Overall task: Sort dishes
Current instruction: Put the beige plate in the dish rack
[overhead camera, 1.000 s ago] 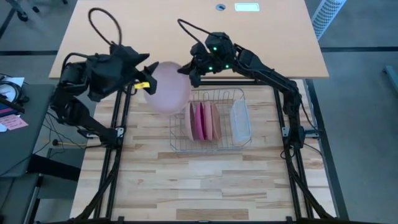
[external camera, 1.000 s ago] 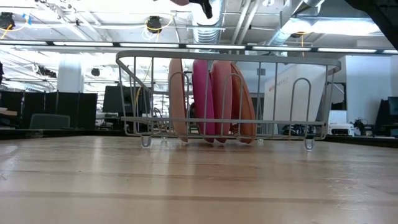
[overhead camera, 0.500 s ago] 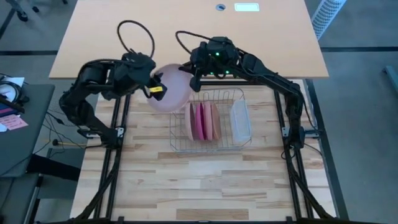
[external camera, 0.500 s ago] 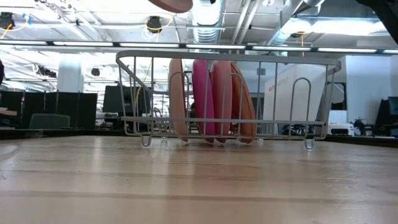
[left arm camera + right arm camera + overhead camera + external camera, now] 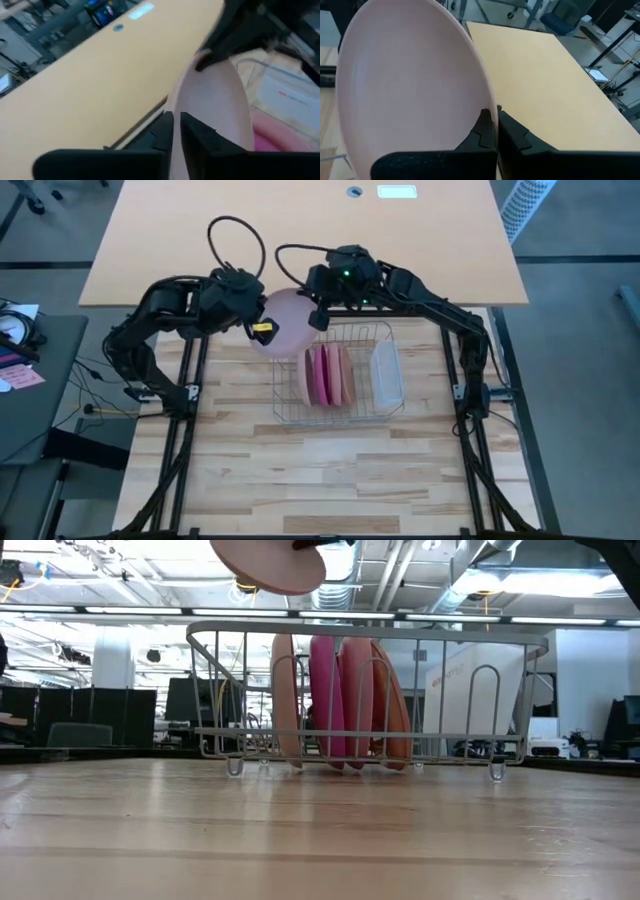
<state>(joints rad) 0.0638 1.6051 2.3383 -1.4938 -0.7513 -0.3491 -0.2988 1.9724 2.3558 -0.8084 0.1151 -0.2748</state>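
Two grippers hold one pale pink round plastic plate in the air, just beside the far left corner of the wire dish rack. The left gripper pinches its left rim with fingers nearly together, and the right gripper is closed on the opposite rim. Four more plates, salmon-orange and magenta, stand upright in the rack, beside a translucent rectangular tub.

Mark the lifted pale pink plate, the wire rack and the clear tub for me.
pale pink plate [image 5: 285,320], high view, bare middle of its face.
wire rack [image 5: 337,416], high view, its near rim wire.
clear tub [image 5: 386,373], high view, its translucent wall.
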